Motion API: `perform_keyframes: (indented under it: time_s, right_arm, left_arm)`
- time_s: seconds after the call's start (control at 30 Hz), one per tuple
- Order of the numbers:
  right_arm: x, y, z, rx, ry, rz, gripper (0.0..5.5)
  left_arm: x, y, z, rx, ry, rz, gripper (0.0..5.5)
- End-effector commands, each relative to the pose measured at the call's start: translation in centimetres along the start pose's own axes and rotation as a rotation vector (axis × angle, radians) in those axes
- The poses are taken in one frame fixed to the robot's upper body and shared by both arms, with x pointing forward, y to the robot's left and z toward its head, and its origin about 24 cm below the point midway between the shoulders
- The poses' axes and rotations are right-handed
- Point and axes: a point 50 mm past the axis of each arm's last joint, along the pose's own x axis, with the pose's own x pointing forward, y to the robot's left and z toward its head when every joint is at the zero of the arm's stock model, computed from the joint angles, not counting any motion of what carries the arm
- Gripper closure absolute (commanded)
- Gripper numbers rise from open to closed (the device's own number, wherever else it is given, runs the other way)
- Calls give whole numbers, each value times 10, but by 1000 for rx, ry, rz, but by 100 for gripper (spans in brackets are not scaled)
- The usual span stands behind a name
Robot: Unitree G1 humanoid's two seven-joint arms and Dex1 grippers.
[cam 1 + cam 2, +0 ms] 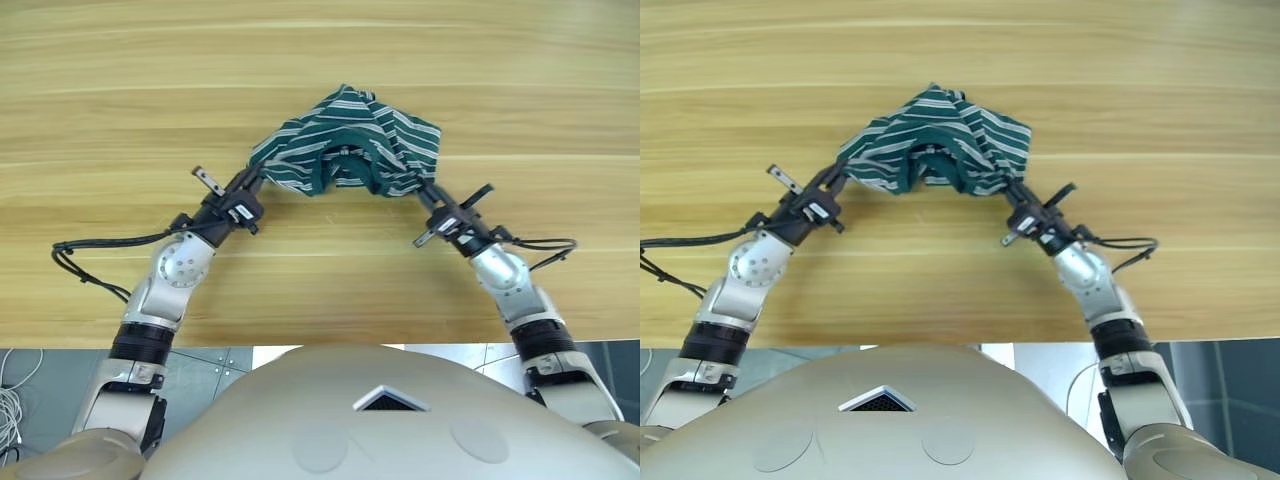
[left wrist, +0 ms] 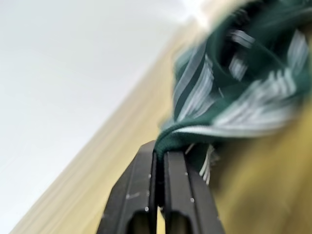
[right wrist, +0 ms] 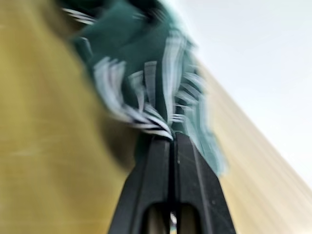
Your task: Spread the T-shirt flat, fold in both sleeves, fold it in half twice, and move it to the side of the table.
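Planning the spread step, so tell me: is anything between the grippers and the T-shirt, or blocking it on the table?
Nothing visible does. The left gripper and right gripper are each shut on an edge of the bunched T-shirt, and nothing else lies on the table around it.

Pale wood-grain table (image 1: 320,60), grey tiled floor (image 1: 200,365) past its near edge — white cables (image 1: 10,400) at left

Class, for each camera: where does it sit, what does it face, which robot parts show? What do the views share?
Left eye: on the head, looking down at the table; left gripper and right gripper show.
Right eye: beside it, same scene.
Left wrist: along its shut gripper to the T-shirt.
Right wrist: likewise.
All share the T-shirt.
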Motion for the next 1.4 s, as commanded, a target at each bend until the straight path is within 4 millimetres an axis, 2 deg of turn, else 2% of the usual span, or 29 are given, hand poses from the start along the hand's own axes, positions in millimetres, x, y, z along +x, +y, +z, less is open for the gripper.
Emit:
perform_keyframes:
  time_s: [0.03,0.13,0.23,0.3,0.4,0.5,0.57,0.63,0.7,0.77,0.83,0.9,0.93,1.0,1.03,1.07,1.13,1.2,1.23,1.33,1.4]
  right_arm:
    - [1,-47,24,142,-188,-206,548]
    - [-14,-52,43,236,-320,-117,548]
    - [-38,-59,63,301,-458,-45,548]
    - [-51,-67,74,344,-553,-39,548]
    - [-50,-84,86,376,-675,-71,548]
    - [-25,-101,88,352,-684,-124,548]
    - [10,-110,78,313,-584,-210,548]
    - [58,-123,67,247,-448,-358,548]
    - [107,-134,60,157,-288,-483,548]
    - [146,-141,61,74,-131,-553,548]
    - [176,-158,79,-2,-25,-669,548]
    - [192,-186,112,-23,3,-856,548]
    - [194,-197,126,-51,-16,-949,548]
    - [184,-224,162,-106,-175,-1189,548]
    - [179,-231,174,-118,-243,-1258,548]
    - [175,-235,178,-111,-295,-1276,548]
    - [173,-233,170,-93,-320,-1209,548]
    - [174,-223,152,-71,-301,-1065,548]
    - [174,-212,137,-72,-276,-952,548]
    - [158,-179,88,-89,-221,-654,548]
    - [139,-162,61,-102,-188,-511,548]
  left_arm:
    - [-4,24,24,-215,-276,112,550]
    - [-17,25,35,-320,-411,43,550]
    - [-38,22,46,-362,-504,-71,550]
    - [-48,29,50,-387,-558,-84,550]
    - [-46,47,54,-397,-629,-77,550]
    - [-31,70,50,-399,-670,2,550]
    - [-5,89,41,-395,-633,100,550]
    - [38,115,21,-410,-499,256,550]
    - [84,138,0,-377,-221,446,550]
    - [123,150,0,-237,-3,539,550]
    - [156,165,21,-192,84,645,550]
    - [174,199,61,-259,23,832,550]
    - [176,214,78,-294,-30,907,550]
    - [170,246,124,-349,-304,1016,550]
    - [167,255,136,-386,-392,1014,550]
    - [164,259,140,-415,-450,966,550]
    - [161,256,126,-469,-456,866,550]
    - [156,247,100,-463,-402,784,550]
    - [151,236,81,-421,-348,724,550]
    - [129,190,25,-233,-183,483,550]
    - [113,152,0,-102,-117,309,550]
